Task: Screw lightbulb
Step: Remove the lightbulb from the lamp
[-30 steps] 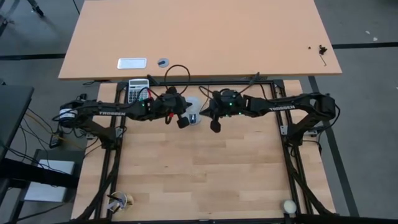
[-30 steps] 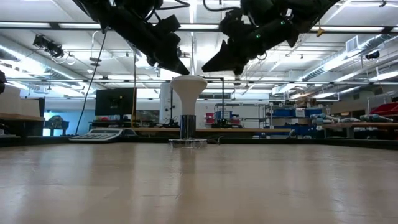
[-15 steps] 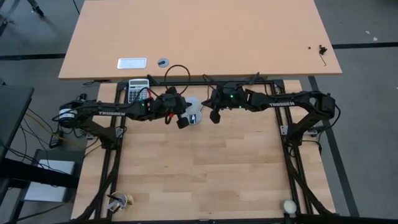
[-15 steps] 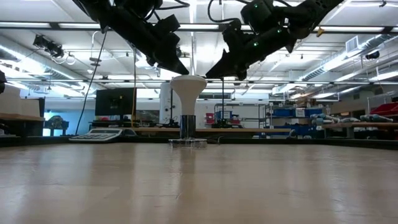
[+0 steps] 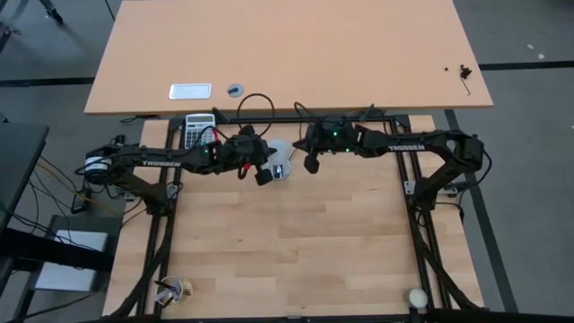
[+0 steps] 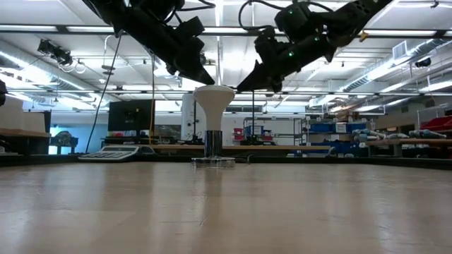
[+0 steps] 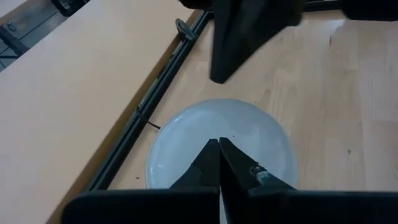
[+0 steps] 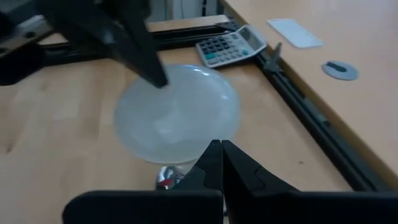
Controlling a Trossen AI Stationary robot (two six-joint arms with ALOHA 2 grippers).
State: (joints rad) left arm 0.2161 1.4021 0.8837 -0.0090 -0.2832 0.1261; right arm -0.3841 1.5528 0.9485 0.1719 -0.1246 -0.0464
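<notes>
The right tool point(image 5: 308, 165), clenched and empty, has drawn back toward the lightbulb point(image 6: 213, 99); the left tool point(image 5: 263, 176), also clenched, hovers beside it. Probably seated; neither grips it.

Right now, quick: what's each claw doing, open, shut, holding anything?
Left claw: shut, holding nothing, just above the lightbulb.
Right claw: shut, holding nothing, above the lightbulb on its other side.
</notes>
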